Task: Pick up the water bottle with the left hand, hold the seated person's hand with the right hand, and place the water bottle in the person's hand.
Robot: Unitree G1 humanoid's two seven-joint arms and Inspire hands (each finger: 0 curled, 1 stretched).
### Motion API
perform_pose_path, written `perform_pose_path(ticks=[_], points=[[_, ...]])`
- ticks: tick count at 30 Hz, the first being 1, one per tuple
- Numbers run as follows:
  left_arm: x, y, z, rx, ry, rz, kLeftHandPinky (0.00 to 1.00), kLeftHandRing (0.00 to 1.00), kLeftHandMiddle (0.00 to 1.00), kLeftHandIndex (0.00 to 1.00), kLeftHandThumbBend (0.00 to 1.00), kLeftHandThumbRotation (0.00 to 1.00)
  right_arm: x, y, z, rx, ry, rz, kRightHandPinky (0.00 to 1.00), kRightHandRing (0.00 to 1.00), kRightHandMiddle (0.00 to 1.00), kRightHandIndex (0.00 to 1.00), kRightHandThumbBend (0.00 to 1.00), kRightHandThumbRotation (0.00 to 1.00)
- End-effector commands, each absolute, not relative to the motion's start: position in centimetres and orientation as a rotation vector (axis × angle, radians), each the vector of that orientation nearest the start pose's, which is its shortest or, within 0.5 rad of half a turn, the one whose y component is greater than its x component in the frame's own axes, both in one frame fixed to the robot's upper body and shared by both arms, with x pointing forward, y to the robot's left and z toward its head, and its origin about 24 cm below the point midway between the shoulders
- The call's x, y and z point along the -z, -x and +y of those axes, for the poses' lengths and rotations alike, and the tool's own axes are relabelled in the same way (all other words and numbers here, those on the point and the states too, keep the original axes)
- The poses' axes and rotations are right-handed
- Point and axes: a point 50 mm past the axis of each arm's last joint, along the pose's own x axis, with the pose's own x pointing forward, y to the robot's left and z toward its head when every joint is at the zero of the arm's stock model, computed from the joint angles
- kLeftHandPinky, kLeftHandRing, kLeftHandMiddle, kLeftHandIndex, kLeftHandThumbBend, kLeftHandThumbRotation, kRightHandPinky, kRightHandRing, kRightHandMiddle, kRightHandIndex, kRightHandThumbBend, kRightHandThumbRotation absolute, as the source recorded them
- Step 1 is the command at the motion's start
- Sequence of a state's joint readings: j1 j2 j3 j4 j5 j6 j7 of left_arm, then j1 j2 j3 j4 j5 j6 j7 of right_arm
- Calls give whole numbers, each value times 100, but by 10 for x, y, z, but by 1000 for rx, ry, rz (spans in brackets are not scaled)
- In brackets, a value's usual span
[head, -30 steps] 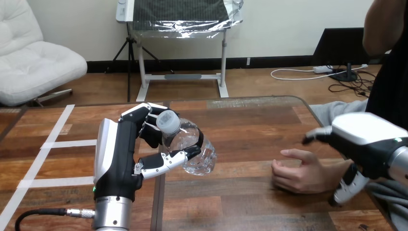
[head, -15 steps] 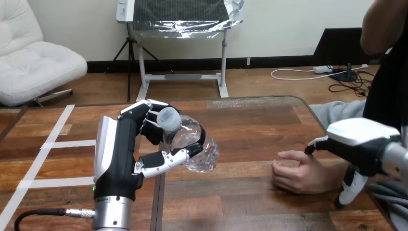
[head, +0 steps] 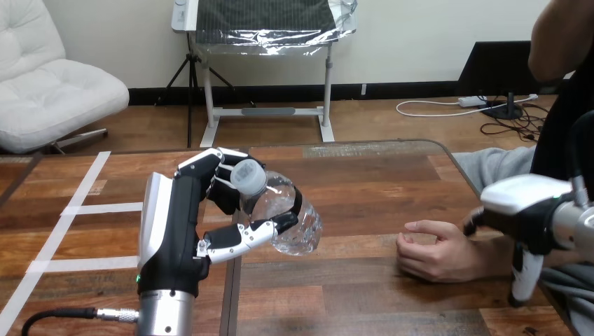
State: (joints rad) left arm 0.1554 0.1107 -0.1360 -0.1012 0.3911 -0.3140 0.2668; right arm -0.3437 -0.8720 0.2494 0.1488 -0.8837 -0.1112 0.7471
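My left hand (head: 183, 224) is raised above the table, its fingers and thumb curled round a clear water bottle (head: 284, 213) with a pale cap, which tilts up and to the left. The person's hand (head: 436, 252) rests on the table at the right, loosely curled with a finger pointing left. My right hand (head: 527, 210) hangs over the person's wrist at the right edge, fingers pointing down past it. I cannot tell whether it touches the wrist.
The wooden table (head: 350, 182) stretches ahead, with white tape lines (head: 77, 208) on its left part. The person's grey trousers show along the table's right edge.
My right hand has drawn back to the right, from over the person's hand to over the wrist. The left hand and bottle shifted slightly right.
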Motion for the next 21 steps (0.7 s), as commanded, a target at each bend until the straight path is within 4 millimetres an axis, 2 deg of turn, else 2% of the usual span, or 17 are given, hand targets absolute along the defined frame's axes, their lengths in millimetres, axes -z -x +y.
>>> perform_pose_path(ticks=[1, 21], points=[[-89, -222, 141, -92, -389, -475, 34, 38, 43, 50, 58, 0, -116, -307, -258, -642, 1878, 426, 83, 89, 89, 86, 79, 5], [-88, -221, 143, -94, -392, -463, 36, 39, 44, 50, 58, 0, -107, -314, -270, -588, 1875, 495, 81, 88, 90, 86, 77, 9]])
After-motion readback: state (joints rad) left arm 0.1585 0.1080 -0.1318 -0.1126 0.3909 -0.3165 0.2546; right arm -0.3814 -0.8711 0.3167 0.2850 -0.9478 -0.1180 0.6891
